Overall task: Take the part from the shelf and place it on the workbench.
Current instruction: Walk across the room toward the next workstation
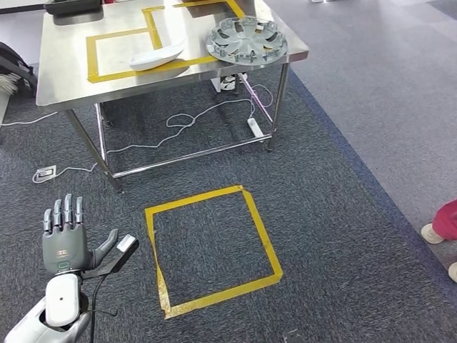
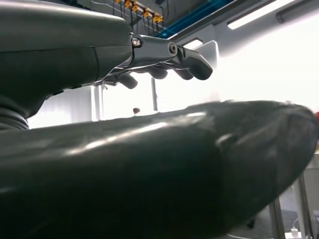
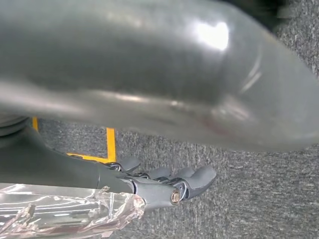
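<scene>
A stainless-steel tabletop (image 1: 64,75) on tubular legs stands on dark grey carpet (image 1: 334,214), its polished surface marked with rectangles of yellow tape. On the floor in front of it, a yellow tape square (image 1: 213,250) frames a patch of the coarse pile. At the tabletop's right corner lies a round silver wheel cover (image 1: 247,39) with spoked cut-outs, its rim slightly overhanging the edge; beside it, inside a taped rectangle, rests a long, smooth white curved part (image 1: 157,56). White cables (image 1: 178,125) loop across the carpet under the table to a power strip. The left hand (image 1: 66,239), grey with ribbed silver-tipped fingers, is raised at lower left, its fingers straight and spread, gripping nothing. In the right wrist view the right hand (image 3: 165,181) hangs over the carpet with crinkled clear plastic film (image 3: 68,209) alongside; its fingers do not hold that film. A person's red-clad leg (image 1: 439,225) shows at the right edge.
</scene>
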